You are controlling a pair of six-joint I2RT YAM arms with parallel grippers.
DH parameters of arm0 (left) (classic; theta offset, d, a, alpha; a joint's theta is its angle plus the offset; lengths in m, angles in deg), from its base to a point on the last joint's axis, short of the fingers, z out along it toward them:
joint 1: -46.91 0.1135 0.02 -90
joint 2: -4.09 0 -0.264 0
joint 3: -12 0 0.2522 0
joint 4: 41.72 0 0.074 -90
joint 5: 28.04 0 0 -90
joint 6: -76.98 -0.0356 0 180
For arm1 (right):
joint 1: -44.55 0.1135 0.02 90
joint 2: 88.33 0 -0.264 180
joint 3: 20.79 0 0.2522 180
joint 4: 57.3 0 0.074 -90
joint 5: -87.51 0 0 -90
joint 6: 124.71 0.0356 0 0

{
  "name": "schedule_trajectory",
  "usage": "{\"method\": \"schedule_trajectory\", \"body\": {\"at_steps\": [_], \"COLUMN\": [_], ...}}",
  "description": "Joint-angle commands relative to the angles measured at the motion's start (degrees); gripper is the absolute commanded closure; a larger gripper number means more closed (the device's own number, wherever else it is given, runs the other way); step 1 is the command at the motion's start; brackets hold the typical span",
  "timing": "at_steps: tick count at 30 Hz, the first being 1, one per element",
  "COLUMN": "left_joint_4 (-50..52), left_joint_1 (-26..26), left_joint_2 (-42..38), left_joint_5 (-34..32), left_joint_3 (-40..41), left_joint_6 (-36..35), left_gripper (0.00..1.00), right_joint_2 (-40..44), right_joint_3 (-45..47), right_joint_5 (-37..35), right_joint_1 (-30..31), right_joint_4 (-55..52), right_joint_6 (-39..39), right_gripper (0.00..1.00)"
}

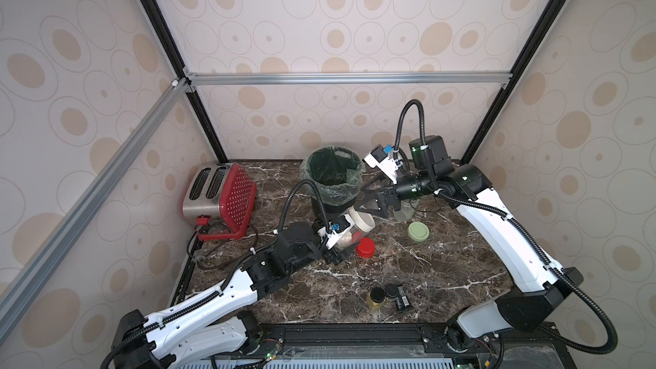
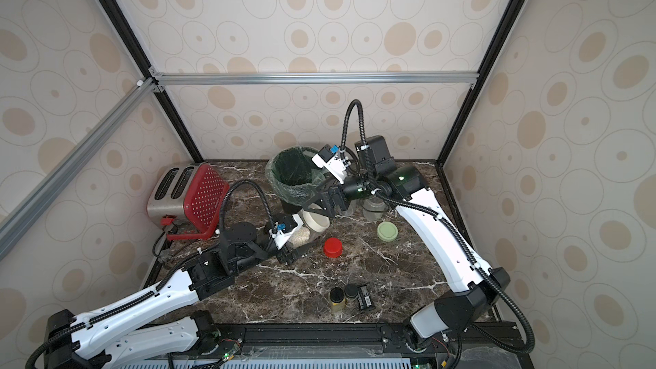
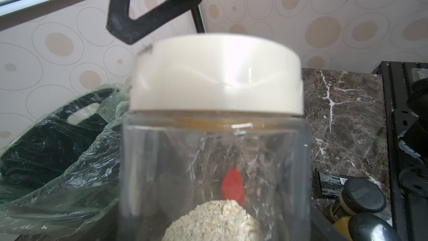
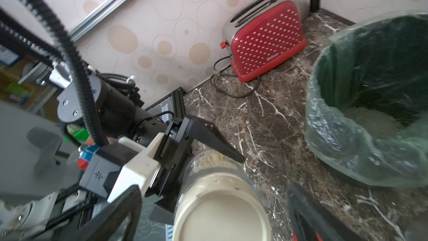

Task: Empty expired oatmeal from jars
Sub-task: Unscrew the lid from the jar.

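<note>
My left gripper point(image 1: 337, 248) is shut on a clear jar point(image 1: 349, 236) and holds it tilted well above the counter. A small heap of oatmeal point(image 3: 215, 221) lies inside it. Its beige lid point(image 1: 362, 221) is still on the jar point(image 3: 215, 158) and faces my right gripper point(image 1: 360, 200). That gripper is open, its fingers point(image 4: 308, 212) standing to either side of the lid point(image 4: 222, 214) without touching it. Two clear jars point(image 2: 372, 207) without lids stand behind the right arm. A green lid point(image 1: 419, 231) and a red lid point(image 1: 365, 247) lie on the counter.
A black bin point(image 1: 333, 175) lined with a green bag stands at the back, with pale oatmeal point(image 4: 375, 117) in its bottom. A red toaster point(image 1: 220, 197) sits at the left wall. Two small black-capped bottles point(image 1: 381, 296) and a black box point(image 1: 403, 298) are near the front edge.
</note>
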Motion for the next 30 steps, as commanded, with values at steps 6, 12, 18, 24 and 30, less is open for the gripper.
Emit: {"method": "schedule_trajectory", "body": {"at_steps": [6,12,18,24,30], "left_joint_4": [-10.21,-17.86,-18.65,-18.76,-18.21], "left_joint_1": [-0.08,1.96,3.83,4.67,4.67], "left_joint_2": [-2.45,-0.98,-0.80,0.28,0.69], "left_joint_5": [-4.55,-3.36,-0.63,0.64,1.10], "left_joint_3": [1.17,3.47,3.54,3.57,3.64], "left_joint_6": [-3.19,-3.48,-4.53,-4.05,-4.23], "left_gripper": [1.00,1.00,1.00,1.00,1.00], "right_joint_2": [-4.34,-5.98,-6.63,-6.63,-6.88], "right_joint_3": [-9.19,-8.56,-5.28,-3.61,-3.31], "right_joint_5": [-7.52,-5.33,-2.52,-1.85,-2.68], "right_joint_1": [0.27,0.29,0.94,1.83,2.90], "right_joint_4": [-16.95,-15.41,-12.30,-10.24,-9.12], "right_joint_6": [18.55,20.17,22.60,23.72,24.10], "right_gripper": [0.03,0.01,0.01,0.01,0.01]}}
